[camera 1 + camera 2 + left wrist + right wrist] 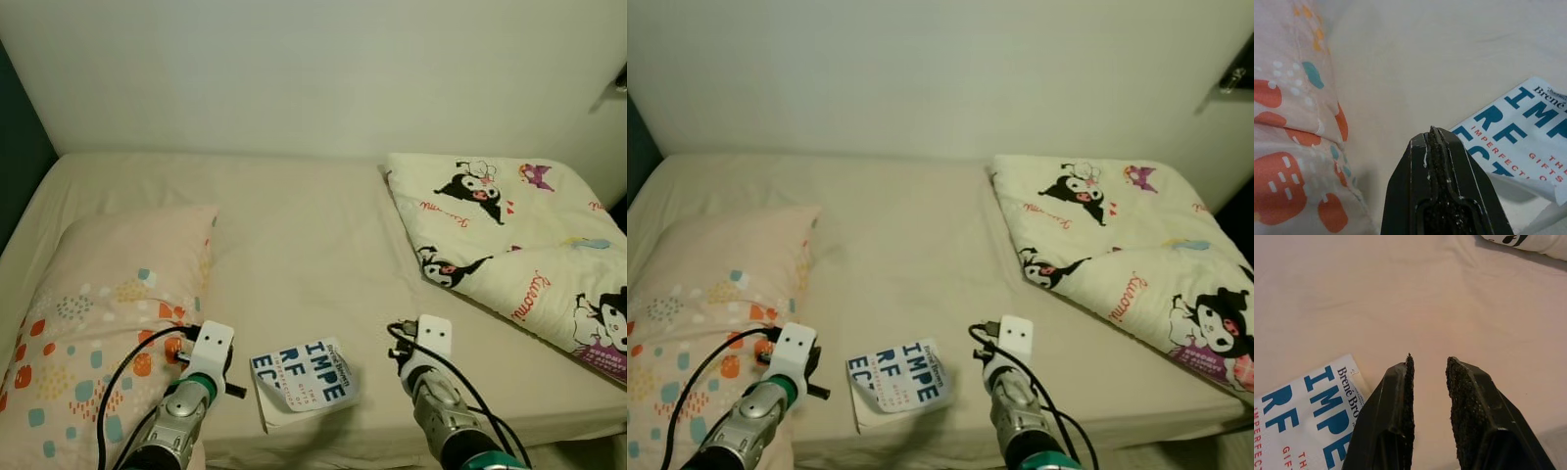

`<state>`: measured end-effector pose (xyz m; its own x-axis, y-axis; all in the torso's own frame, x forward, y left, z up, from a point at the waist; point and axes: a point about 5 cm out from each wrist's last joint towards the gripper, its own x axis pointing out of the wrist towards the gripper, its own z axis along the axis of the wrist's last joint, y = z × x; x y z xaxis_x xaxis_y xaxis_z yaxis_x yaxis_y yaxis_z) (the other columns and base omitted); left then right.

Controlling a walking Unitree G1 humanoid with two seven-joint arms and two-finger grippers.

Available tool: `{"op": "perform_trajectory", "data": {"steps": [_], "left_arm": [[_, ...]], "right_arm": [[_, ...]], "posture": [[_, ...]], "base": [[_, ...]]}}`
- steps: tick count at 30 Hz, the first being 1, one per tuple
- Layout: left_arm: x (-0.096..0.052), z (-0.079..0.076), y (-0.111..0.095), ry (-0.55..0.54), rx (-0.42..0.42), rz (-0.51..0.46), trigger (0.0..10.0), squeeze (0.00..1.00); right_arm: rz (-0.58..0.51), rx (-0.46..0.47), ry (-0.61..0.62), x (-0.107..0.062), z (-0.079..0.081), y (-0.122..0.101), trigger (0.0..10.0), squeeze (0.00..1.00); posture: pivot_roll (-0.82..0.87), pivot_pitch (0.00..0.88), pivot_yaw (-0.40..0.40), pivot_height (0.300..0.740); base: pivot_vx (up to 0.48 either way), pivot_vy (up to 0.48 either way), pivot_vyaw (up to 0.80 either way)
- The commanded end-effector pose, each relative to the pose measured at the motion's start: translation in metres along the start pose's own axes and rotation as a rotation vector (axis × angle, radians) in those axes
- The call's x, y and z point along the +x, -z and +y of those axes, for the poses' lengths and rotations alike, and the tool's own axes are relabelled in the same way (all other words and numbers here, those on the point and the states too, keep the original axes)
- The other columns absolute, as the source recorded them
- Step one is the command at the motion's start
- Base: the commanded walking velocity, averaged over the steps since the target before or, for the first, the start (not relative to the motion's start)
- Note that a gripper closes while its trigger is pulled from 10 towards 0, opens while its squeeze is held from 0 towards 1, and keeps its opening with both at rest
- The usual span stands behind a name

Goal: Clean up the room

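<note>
Two grippers hover low over the near edge of the bed (294, 245), one on each side of a paperback book (304, 380). The left gripper (1436, 134) has its black fingers pressed together with nothing between them; it sits between the patterned pillow (88, 323) and the book's left edge. The right gripper (1428, 363) has its fingers spread with a clear gap, empty, poised over bare sheet just right of the book.

The book lies flat on the beige sheet near the bed's front edge, cover up, with large blue lettering. One lower corner of the cover is curled upward, which suggests a thin, flexible softcover. It is judged to be light, but limp: a pinch on the cover alone would likely bend or tear it. The better hold is probably across the full block of pages at a side edge or at the spine. Because the mattress yields, a finger may be able to press down beside the book and slide under it.

A folded cartoon-print blanket (519, 245) lies well apart on the right side of the bed.

The lower part of the cover lettering is cut off in the wrist views. The book's thickness and spine position cannot be determined.
</note>
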<state>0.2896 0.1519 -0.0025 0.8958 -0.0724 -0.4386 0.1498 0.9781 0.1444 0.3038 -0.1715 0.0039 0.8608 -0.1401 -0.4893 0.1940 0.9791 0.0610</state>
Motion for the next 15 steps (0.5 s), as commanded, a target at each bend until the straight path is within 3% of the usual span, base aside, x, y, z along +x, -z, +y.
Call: {"op": "perform_trajectory", "data": {"steps": [1,3,5,15], "left_arm": [[-0.003,-0.005,0.009,0.011,0.011,0.032,10.0,0.0],[-0.005,-0.006,0.011,0.008,0.013,0.033,10.0,0.0],[-0.006,-0.005,0.012,0.01,0.015,0.027,10.0,0.0],[-0.008,0.006,0.016,-0.016,0.001,0.036,10.0,0.0]], "right_arm": [[0.027,-0.023,-0.013,-0.002,0.002,0.008,10.0,0.17],[0.048,-0.032,-0.024,-0.004,0.004,0.016,10.0,0.04],[0.05,-0.017,-0.014,-0.005,0.002,0.017,10.0,0.03],[0.043,-0.034,0.001,-0.004,-0.001,0.015,10.0,0.07]], "posture": [[0.13,0.046,-0.024,0.74],[0.14,0.053,-0.028,0.74],[0.13,0.052,-0.026,0.74],[0.12,0.052,-0.051,0.74]], "base": [[0.0,0.0,0.0],[0.0,0.0,0.0],[0.0,0.0,0.0],[0.0,0.0,0.0]]}}
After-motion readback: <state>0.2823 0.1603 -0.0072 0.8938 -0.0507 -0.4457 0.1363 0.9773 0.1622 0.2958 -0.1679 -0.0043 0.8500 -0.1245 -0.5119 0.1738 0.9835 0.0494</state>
